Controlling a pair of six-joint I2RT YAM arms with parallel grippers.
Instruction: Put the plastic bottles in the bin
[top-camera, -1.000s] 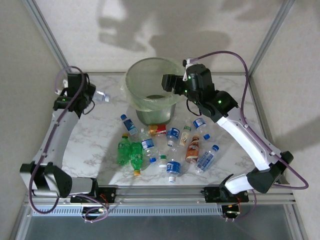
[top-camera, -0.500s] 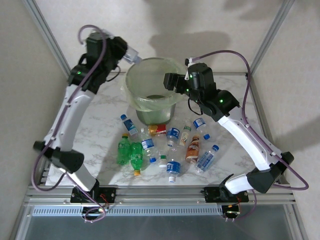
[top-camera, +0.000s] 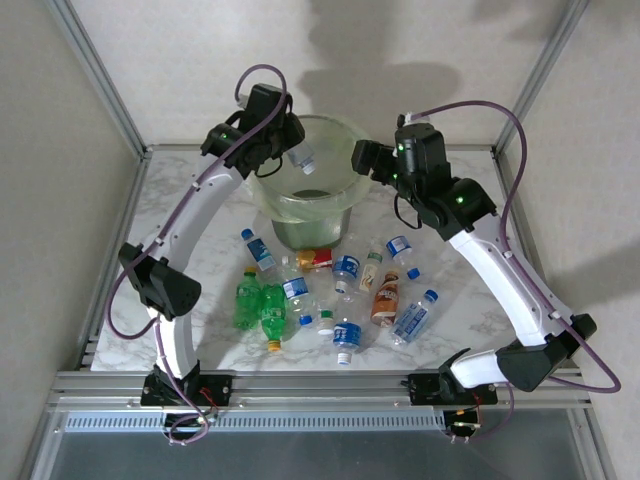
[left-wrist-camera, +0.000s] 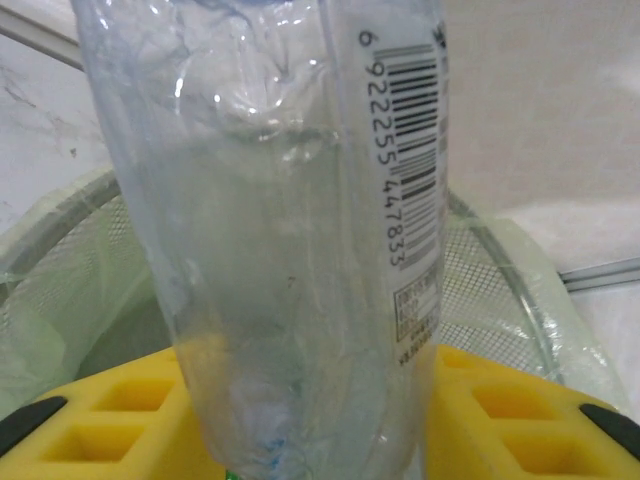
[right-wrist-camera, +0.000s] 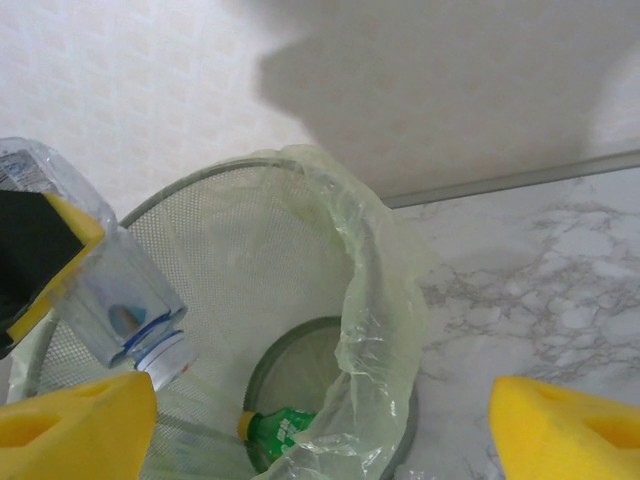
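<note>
Clear bottle (left-wrist-camera: 290, 250), neck down, is clamped between the left gripper's (top-camera: 288, 148) jaws, above the bin (right-wrist-camera: 372, 270) mouth. Right gripper (top-camera: 360, 160) jaws stand wide apart, empty, at the bin's rim; green bottle (right-wrist-camera: 285, 425) lies beyond them, inside.

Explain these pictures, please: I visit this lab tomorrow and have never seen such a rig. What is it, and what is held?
Two robot arms stand bolted to a marble-patterned table. One picture looks down from above and behind them; the other two come from a camera on each wrist, where the yellow pads are fingers. The left gripper holds a clear bottle, neck down, over the lined bin. The right gripper hangs open by the rim, empty. A green bottle lies in the bin; many more bottles lie on the table before it.
</note>
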